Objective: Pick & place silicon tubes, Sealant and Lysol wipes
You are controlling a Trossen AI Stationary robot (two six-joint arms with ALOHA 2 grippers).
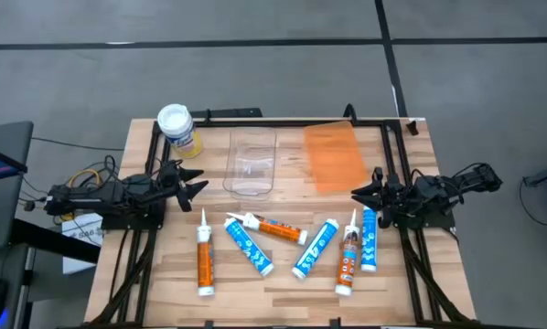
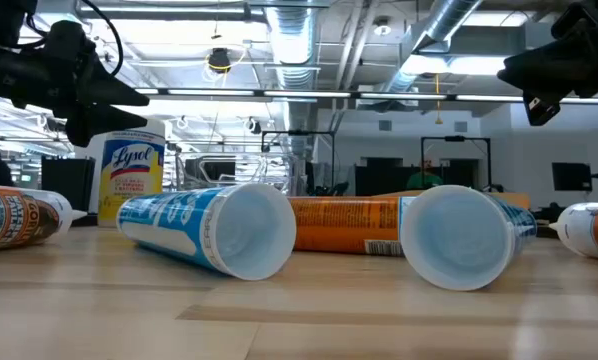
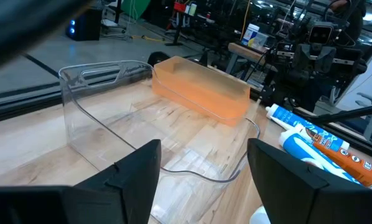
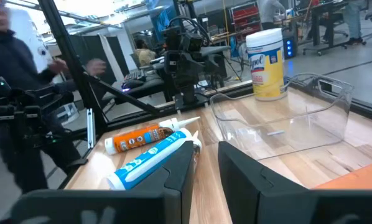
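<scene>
Yellow-labelled, white-lidded Lysol wipes canister (image 1: 178,128) upright far-left, beside clear plastic bin (image 1: 252,163) | tubes (image 1: 252,247) loose near edge, likely awaiting sorting | left gripper (image 1: 193,185), right gripper (image 1: 363,193): fingers apart, empty.

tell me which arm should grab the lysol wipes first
Left, probably. The Lysol wipes stand at the table's far left corner, just beyond the open left gripper; the right gripper waits across both bins.

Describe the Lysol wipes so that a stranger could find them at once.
Look at the table's far left corner, beside the clear bin. The Lysol wipes stand there, behind the left gripper. Unlike the tubes lying flat, this is an upright, wide canister with a white lid and yellow label.
</scene>
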